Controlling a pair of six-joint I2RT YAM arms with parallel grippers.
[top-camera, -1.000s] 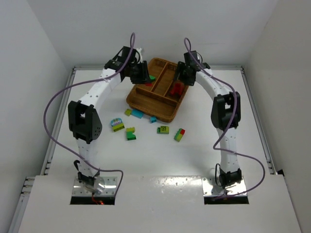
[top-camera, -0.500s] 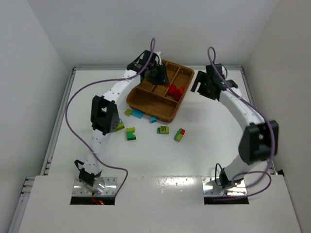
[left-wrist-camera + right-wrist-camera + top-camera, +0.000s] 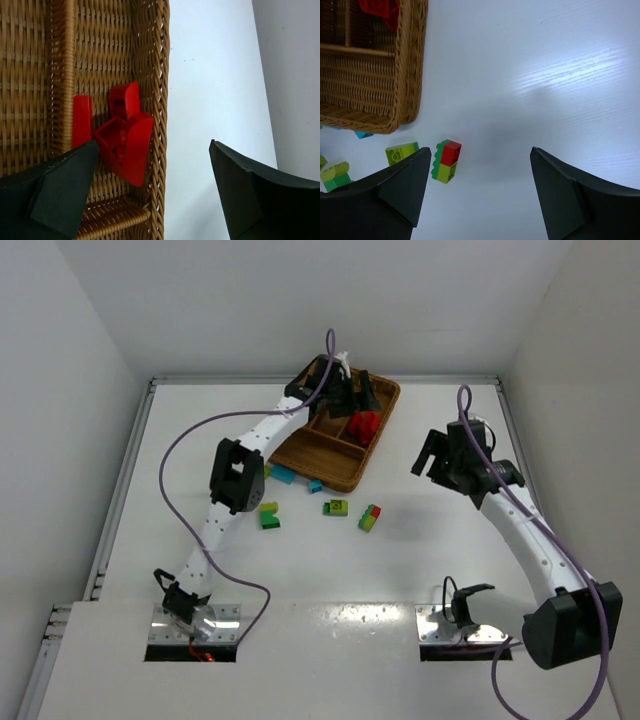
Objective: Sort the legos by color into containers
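Red legos (image 3: 125,145) sit in the tray (image 3: 30,75); my left hand (image 3: 152,175) hangs spread, empty above. Right hand (image 3: 480,185) likewise empty; next I'd lower it onto the red-green lego (image 3: 447,161).

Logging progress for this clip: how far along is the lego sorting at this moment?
Done: several red legos lie together in one outer compartment of the wicker tray. In hand: nothing; the left gripper is open above them, the right gripper open over the table. Left: at least five loose legos beside the tray, including a red-and-green stack, a green brick and a light blue brick.
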